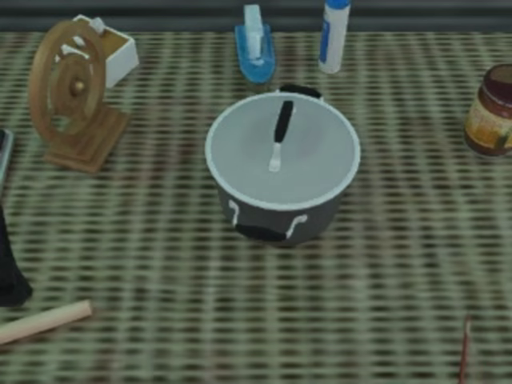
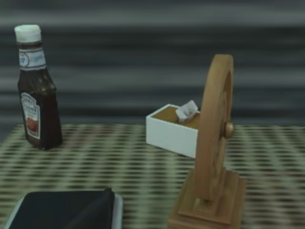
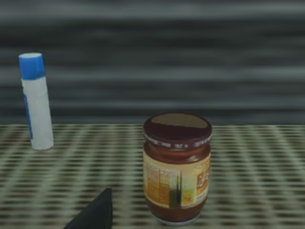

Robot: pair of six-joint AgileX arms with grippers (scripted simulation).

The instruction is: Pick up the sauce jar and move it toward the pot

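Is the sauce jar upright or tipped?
Upright: the sauce jar stands on its base on the table, lid on top.

A woven mat in pale green and brown check covers the surface (image 1: 416, 240) from edge to edge, its weave running in short dashes across the whole top view. The pattern looks uneven, with browner patches near the middle and paler green toward the near edge. Along the far side the mat ends at a dark strip (image 1: 176, 14). Both wrist views show what stands behind that edge: a wall (image 2: 119, 62) of dark grey horizontal bands, lighter and darker stripes alternating like slats or corrugated panels. The same banded wall (image 3: 190, 57) fills the upper half of the right wrist view. Light is dim and even, with faint soft shadows on the mat.
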